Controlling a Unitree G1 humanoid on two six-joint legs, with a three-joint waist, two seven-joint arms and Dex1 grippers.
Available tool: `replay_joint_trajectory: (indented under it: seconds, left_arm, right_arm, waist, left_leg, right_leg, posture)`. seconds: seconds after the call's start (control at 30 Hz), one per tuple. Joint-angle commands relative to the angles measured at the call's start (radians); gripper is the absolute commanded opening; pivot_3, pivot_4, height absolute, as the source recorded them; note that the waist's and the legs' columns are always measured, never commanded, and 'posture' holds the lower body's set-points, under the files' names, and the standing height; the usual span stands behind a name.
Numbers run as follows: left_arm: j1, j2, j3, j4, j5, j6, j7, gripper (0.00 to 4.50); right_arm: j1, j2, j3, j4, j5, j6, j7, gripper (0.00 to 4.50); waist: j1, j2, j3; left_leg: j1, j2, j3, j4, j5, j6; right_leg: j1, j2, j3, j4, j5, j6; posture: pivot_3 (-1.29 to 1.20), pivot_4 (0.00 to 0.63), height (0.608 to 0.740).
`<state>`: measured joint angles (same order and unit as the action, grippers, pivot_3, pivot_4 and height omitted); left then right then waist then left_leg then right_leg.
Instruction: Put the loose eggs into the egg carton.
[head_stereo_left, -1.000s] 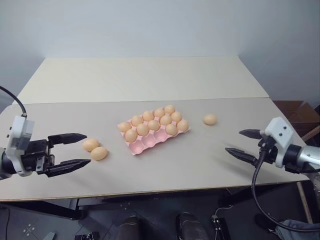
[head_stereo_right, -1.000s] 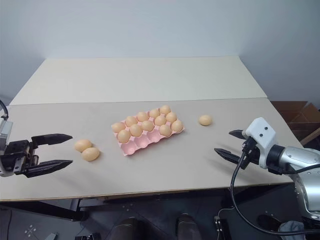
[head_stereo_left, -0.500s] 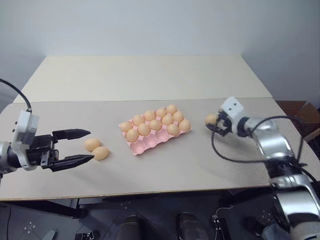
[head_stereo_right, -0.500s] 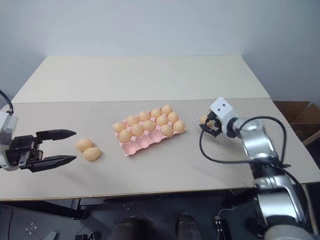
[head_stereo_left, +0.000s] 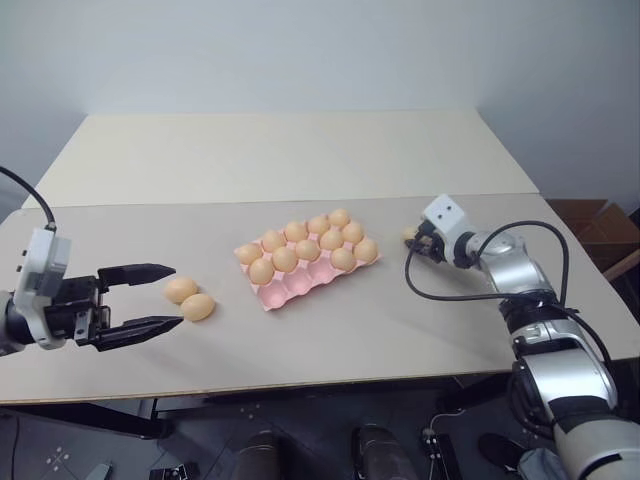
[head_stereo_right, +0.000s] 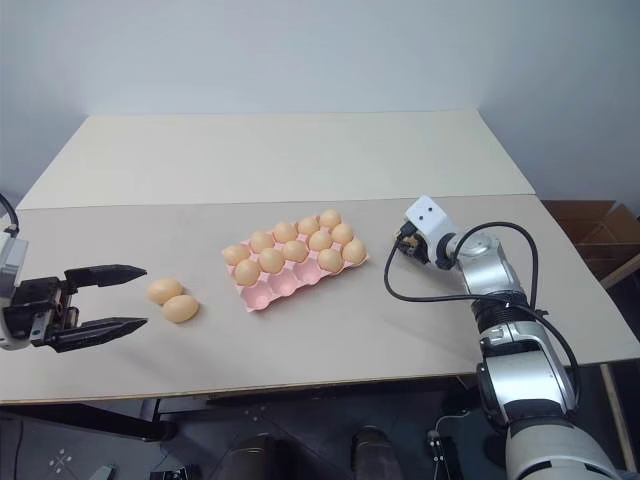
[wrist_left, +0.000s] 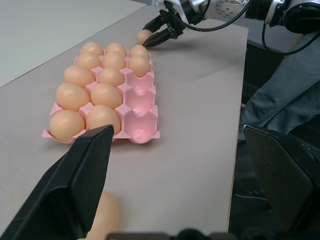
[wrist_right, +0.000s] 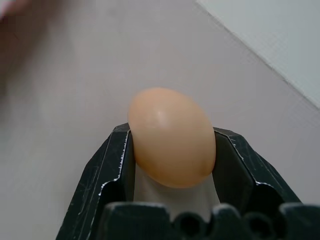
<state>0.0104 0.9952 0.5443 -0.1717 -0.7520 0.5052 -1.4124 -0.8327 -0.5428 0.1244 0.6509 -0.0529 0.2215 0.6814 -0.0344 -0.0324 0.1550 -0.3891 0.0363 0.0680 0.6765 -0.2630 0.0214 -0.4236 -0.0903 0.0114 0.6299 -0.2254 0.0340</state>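
Clamping from both sides, the right jaws (wrist_right: 172, 150) hold a loose egg (wrist_right: 171, 136) between their black fingers (wrist_right: 116, 160), each inner face pressed against the shell, with the pale bench (head_stereo_left: 330, 340) surface close beneath. In the head views this egg (head_stereo_left: 411, 235) sits at the tip of the right arm, just beside the far right corner of the egg carton (head_stereo_left: 290, 288) but apart from it; whether it rests on the bench or is lifted clear I cannot tell. The left wrist view shows the same grip from across the bench, the right jaws (wrist_left: 159, 34) closed about the egg (wrist_left: 144, 36) just past the carton's far end. The pink carton (wrist_left: 142, 100) lies flat near the middle of the bench, set at a slant, with eggs filling two of its three rows and two more eggs in the end cups of the row nearest the robot, the ones closest to the right arm; the other three cups of that row are bare. The left jaws (head_stereo_left: 142, 298) stand wide open, holding nothing, level above the bench well left of the carton. Just beyond their tips two more loose eggs (head_stereo_left: 190, 299) lie on the bench, touching each other, between the left jaws and the carton.
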Motion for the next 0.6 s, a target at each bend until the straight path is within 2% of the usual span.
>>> replay_joint_trajectory:
  seconds: [0.03,0.13,0.23,0.4,0.6]
  left_arm:
    - [0.030,0.023,0.072,-0.018,-0.020,0.010,-0.005,4.50]
    - [0.063,0.026,0.103,-0.016,-0.013,0.013,-0.005,4.50]
    - [0.074,0.028,0.118,-0.014,-0.016,0.017,0.001,4.50]
    - [0.069,0.021,0.118,-0.021,-0.022,0.024,0.010,4.50]
    - [0.067,0.017,0.116,-0.030,-0.030,0.028,0.016,4.50]
  right_arm:
    - [0.080,-0.037,-0.069,-0.448,0.110,0.195,0.056,2.10]
    - [0.152,-0.030,-0.053,-0.756,0.179,0.376,0.079,2.10]
    - [0.165,0.026,0.010,-0.907,0.200,0.481,0.054,2.10]
    - [0.150,0.142,0.136,-0.914,0.159,0.521,-0.018,2.10]
    - [0.155,0.204,0.240,-0.821,0.112,0.505,-0.041,2.10]
  waist:
    - [0.001,0.000,0.000]
    - [-0.003,0.000,0.000]
    - [-0.006,0.000,0.000]
    - [-0.005,0.000,0.000]
    - [-0.002,0.000,0.000]
  left_leg:
    - [-0.001,0.000,-0.002,0.000,0.000,0.000]
    - [0.000,0.001,-0.004,-0.001,-0.001,0.001]
    - [0.001,0.002,-0.004,-0.001,-0.001,0.000]
    - [0.003,0.003,-0.003,0.000,0.001,-0.001]
    - [0.000,0.000,-0.003,0.000,0.001,-0.001]
  right_leg:
    - [0.000,0.000,0.000,0.000,0.000,0.000]
    - [-0.001,0.000,-0.001,0.000,0.000,0.000]
    - [0.000,0.000,-0.001,0.001,0.000,0.000]
    - [0.001,0.002,-0.001,0.001,0.001,-0.002]
    - [-0.001,0.000,-0.001,0.000,0.001,-0.002]
  posture:
    - [0.00,0.150,0.740]
    - [0.00,0.150,0.740]
    - [0.00,0.150,0.740]
    - [0.00,0.150,0.740]
    - [0.00,0.150,0.740]
